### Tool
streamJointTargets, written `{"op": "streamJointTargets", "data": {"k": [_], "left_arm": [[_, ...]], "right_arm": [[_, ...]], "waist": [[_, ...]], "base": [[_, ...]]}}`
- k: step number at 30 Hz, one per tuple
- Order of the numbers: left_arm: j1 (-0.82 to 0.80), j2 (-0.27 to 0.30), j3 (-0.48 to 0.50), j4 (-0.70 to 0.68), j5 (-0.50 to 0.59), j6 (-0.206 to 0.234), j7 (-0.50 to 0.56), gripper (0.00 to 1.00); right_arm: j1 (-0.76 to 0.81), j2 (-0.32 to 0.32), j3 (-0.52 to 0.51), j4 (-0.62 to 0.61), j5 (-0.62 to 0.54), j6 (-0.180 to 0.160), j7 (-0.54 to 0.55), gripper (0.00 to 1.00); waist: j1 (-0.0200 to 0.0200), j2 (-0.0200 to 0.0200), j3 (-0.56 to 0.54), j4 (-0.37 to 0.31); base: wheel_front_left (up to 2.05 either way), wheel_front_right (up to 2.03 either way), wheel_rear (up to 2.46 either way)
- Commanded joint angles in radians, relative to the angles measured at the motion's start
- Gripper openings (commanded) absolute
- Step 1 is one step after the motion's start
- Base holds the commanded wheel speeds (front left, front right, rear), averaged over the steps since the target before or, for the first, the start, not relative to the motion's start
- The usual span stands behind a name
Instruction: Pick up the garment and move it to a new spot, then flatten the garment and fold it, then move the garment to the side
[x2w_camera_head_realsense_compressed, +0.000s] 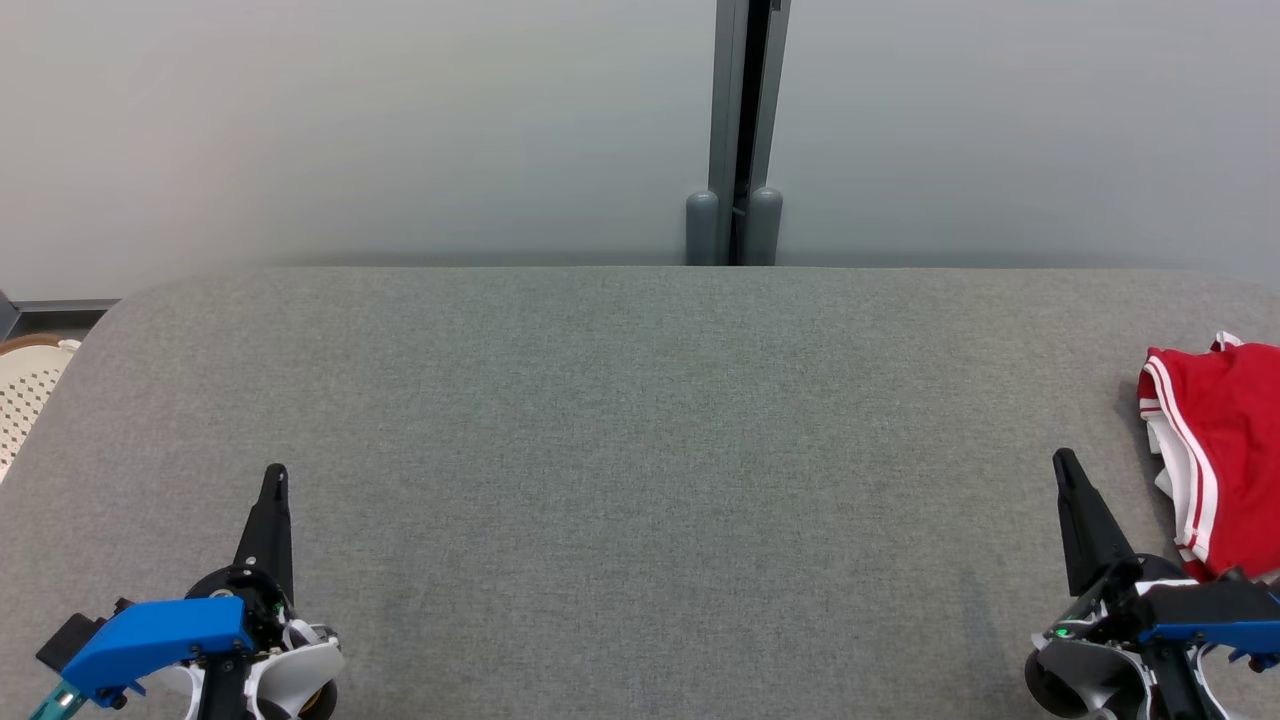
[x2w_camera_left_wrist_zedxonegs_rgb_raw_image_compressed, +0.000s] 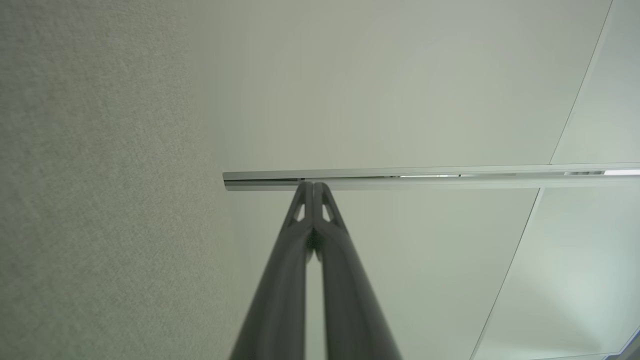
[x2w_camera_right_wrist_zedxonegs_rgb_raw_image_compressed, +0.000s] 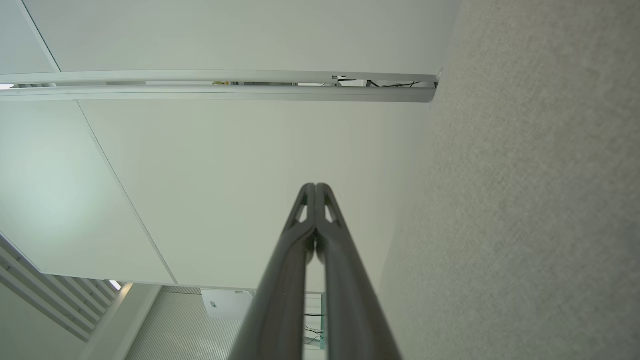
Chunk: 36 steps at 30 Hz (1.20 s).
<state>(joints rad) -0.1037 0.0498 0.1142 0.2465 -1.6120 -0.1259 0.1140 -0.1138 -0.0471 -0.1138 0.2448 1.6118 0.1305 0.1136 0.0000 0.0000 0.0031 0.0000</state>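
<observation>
A: Where is the garment (x2w_camera_head_realsense_compressed: 1225, 450) lying?
B: At the far right edge of the grey counter (x2w_camera_head_realsense_compressed: 620, 450). It is red with white stripes along its hem, folded in layers, and partly cut off by the border of the head view.
A: Is it gripped?
B: It lies loose on the counter. The right fingers (x2w_camera_head_realsense_compressed: 1078, 510) are pressed together with nothing between them. They point away from the robot, just beside the garment's left edge. I cannot tell whether they touch the cloth. The dark base of that arm overlaps the garment's lower corner in the head view.
A: And the other arm?
B: The left fingers (x2w_camera_head_realsense_compressed: 272, 525) are at the lower left of the counter, well apart from the garment, also closed tip to tip on nothing. The left wrist view shows the 2 tips meeting, with the counter's grey cloth on that view's left and pale panels beyond.
A: What stands behind the counter?
B: A pale wall (x2w_camera_head_realsense_compressed: 350, 120) with a grey post (x2w_camera_head_realsense_compressed: 735, 120) near its middle. A white perforated object (x2w_camera_head_realsense_compressed: 25, 395) pokes in at the left edge, beside the counter's rounded corner.
</observation>
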Motion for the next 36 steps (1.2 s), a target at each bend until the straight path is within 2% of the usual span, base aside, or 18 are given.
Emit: {"op": "streamJointTargets", "data": {"k": [1, 36], "left_arm": [[-0.010, 0.001, 0.002, -0.005, -0.002, -0.009, 0.004, 0.00], [-0.010, 0.001, 0.001, -0.005, -0.002, -0.009, 0.004, 0.00]], "right_arm": [[0.011, -0.006, -0.002, -0.004, 0.002, 0.000, 0.004, 0.00], [0.011, -0.006, -0.002, -0.004, 0.003, 0.000, 0.004, 0.00]], "waist": [[0.0000, 0.0000, 0.000, 0.000], [0.0000, 0.0000, 0.000, 0.000]], "base": [[0.00, 0.00, 0.00], [0.00, 0.00, 0.00]]}}
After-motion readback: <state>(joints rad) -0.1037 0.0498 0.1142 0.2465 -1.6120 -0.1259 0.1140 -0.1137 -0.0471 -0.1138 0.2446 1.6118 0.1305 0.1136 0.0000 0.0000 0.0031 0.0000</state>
